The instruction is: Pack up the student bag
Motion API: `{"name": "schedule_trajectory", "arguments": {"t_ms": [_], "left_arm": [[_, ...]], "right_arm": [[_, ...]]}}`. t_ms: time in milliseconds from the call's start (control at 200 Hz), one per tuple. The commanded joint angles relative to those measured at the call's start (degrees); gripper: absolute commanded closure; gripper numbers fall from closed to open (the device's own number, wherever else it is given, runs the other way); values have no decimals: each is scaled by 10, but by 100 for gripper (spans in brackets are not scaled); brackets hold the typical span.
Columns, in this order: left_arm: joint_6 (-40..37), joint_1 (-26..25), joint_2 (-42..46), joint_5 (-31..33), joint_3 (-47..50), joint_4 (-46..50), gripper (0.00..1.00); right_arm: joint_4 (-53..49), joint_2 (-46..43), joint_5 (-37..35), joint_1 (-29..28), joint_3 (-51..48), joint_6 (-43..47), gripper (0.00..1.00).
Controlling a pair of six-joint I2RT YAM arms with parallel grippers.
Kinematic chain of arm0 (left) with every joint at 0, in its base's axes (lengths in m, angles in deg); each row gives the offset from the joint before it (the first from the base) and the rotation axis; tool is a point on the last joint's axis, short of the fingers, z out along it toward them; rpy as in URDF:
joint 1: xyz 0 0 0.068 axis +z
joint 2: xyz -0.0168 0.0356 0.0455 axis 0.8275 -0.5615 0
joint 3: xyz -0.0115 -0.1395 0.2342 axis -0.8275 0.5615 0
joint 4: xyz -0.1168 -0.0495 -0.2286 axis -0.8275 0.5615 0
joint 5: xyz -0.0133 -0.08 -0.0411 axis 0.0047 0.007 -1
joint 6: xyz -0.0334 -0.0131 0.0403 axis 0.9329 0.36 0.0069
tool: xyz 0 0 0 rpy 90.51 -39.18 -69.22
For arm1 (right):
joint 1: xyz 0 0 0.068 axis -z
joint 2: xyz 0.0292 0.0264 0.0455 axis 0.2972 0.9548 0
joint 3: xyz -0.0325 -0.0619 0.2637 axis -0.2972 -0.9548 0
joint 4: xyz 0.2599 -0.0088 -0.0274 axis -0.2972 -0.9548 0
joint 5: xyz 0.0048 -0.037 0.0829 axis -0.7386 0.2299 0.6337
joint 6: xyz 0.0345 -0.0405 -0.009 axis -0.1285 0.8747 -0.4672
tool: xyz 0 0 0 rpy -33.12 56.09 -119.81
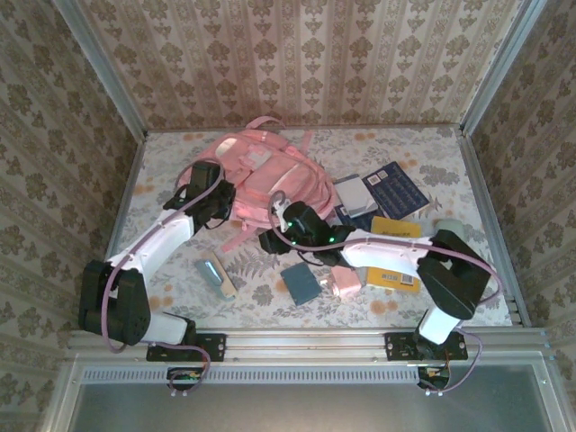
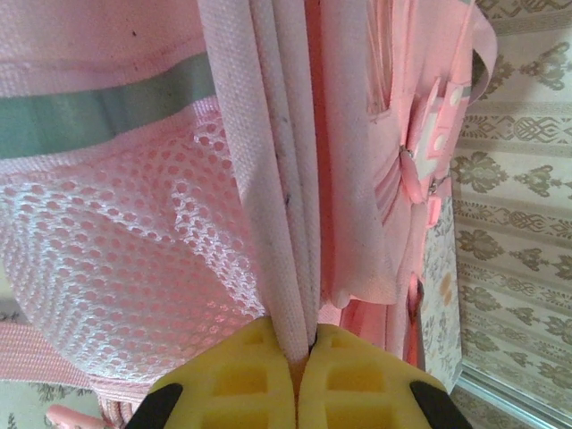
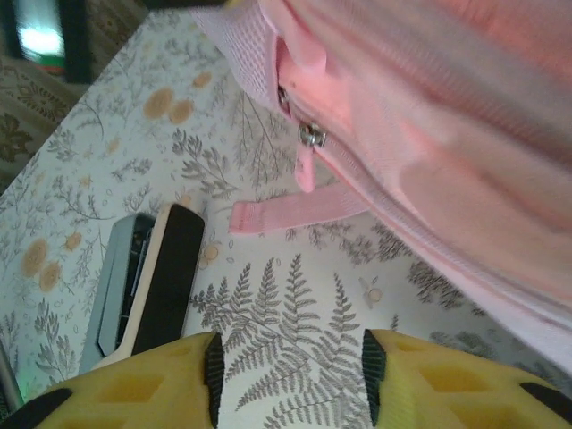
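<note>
Left gripper clenched on strap of student bag, bag mostly cropped; right gripper released.

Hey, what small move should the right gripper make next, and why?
Probably advance the open right gripper to the zipper pull ahead and close on it: the left gripper is shut on a fold of the student bag, bracing it.

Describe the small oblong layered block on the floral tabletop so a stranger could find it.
Start at the large pink fabric backpack at the back of the floral-patterned table. Toward the near edge, off its left side, lies the small oblong block. Unlike the flat dark blue notebook to its right, it is narrow, with grey, tan and black layers.
</note>
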Motion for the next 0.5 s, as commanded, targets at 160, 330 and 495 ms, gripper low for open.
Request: {"name": "schedule_trajectory", "arguments": {"t_ms": [160,330,495], "left_arm": [[69,-32,25,1,-34,-13,100],[84,-46,28,8,-37,-16,100],[101,-50,32,20,-39,-14,100]], "right_arm": [[81,85,-5,-5,53,-93,43],[90,119,-31,-5,67,-108,44],[75,140,-64,-6,81,-118,47]]}}
